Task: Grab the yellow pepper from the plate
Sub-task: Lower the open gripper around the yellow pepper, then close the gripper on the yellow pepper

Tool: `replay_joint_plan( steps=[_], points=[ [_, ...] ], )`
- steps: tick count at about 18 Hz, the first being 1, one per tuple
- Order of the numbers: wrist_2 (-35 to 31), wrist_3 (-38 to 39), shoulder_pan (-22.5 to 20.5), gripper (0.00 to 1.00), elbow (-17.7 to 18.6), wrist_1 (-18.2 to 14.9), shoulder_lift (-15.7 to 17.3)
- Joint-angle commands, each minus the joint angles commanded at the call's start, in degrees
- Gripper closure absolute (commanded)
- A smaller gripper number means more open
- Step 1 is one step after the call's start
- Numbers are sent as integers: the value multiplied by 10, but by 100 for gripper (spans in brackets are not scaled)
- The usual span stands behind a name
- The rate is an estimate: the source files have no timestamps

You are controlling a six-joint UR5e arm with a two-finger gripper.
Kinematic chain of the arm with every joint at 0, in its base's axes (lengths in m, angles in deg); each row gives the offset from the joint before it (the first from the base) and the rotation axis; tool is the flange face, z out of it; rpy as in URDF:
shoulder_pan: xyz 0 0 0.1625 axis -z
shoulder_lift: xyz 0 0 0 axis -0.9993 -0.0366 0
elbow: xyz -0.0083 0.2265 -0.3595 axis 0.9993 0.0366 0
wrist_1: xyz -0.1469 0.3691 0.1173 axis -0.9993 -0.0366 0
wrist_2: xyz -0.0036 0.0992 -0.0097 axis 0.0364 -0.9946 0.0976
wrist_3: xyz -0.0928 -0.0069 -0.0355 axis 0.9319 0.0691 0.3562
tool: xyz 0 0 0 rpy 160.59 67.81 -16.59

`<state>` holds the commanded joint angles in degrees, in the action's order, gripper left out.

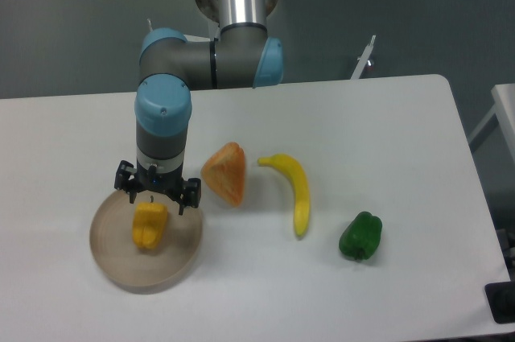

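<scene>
Two-finger tool [157,191] spread wide above small blocky orange-yellow toy pepper [150,225] on round beige plate [109,253]; best lowered straight, centred, fingers straddling before closing.

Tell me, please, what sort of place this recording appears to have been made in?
Most likely a robotics lab or test cell, not a kitchen. A bare white table on a grey floor holds only toy food: a banana, an orange wedge, a green pepper and a yellow pepper on a plate, under the arm's pincer.
</scene>
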<state>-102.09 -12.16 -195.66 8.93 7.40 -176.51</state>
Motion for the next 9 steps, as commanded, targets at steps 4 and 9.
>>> replay_joint_plan(
  steps=[4, 9],
  points=[
    [-9, 1, 7, 0, 2, 5, -6],
    [-18, 0, 10, 0, 11, 14, -14]
  ],
)
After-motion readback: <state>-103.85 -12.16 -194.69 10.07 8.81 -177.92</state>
